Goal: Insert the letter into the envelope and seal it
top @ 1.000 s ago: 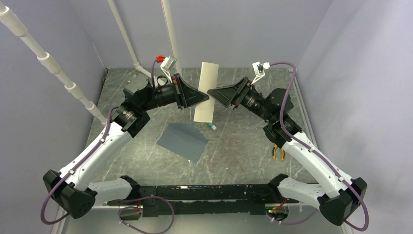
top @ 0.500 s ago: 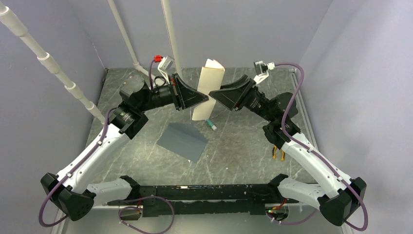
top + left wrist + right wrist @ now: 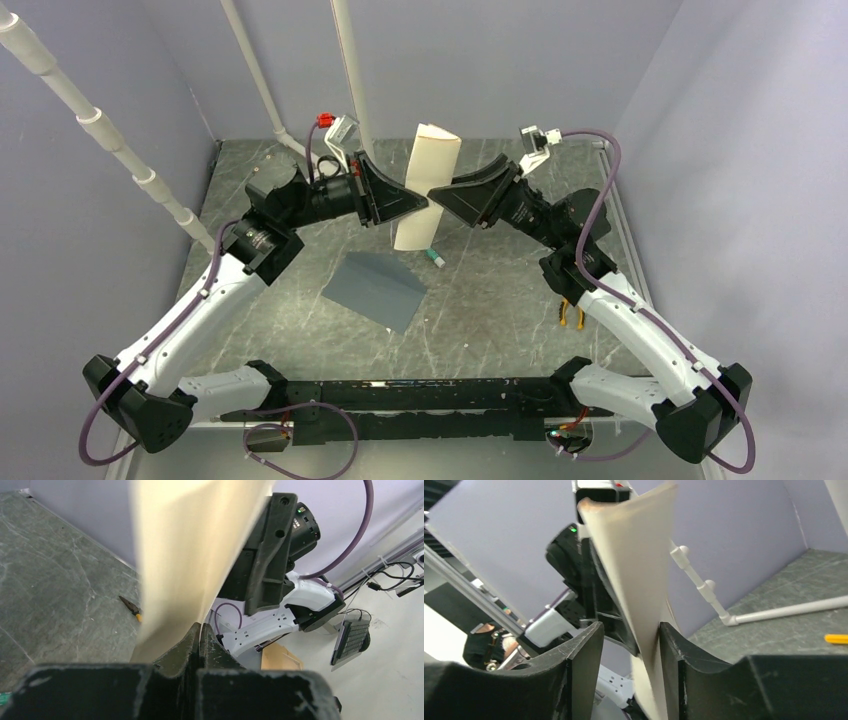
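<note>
The letter [image 3: 433, 158], a tan sheet, hangs upright in the air above the table's far middle, its top edge curled over. My left gripper [image 3: 424, 201] is shut on the sheet's left edge; in the left wrist view the letter [image 3: 190, 545] rises from the pinched fingertips of that gripper [image 3: 200, 628]. My right gripper [image 3: 433, 190] faces it from the right, open, with the letter [image 3: 639, 555] passing between its fingers [image 3: 585, 647] and lying against the right-hand one. The slate-grey envelope [image 3: 376, 290] lies flat on the table below, apart from both grippers.
A small teal-and-white stick [image 3: 437, 259] lies just under the letter. Orange-handled pliers [image 3: 571, 313] lie beside the right arm. White pipes [image 3: 110, 140] run along the left and back walls. Purple walls close in the table.
The right gripper's jaws have narrowed around the letter. The letter's top has curled over, and both wrists have shifted slightly upward.
</note>
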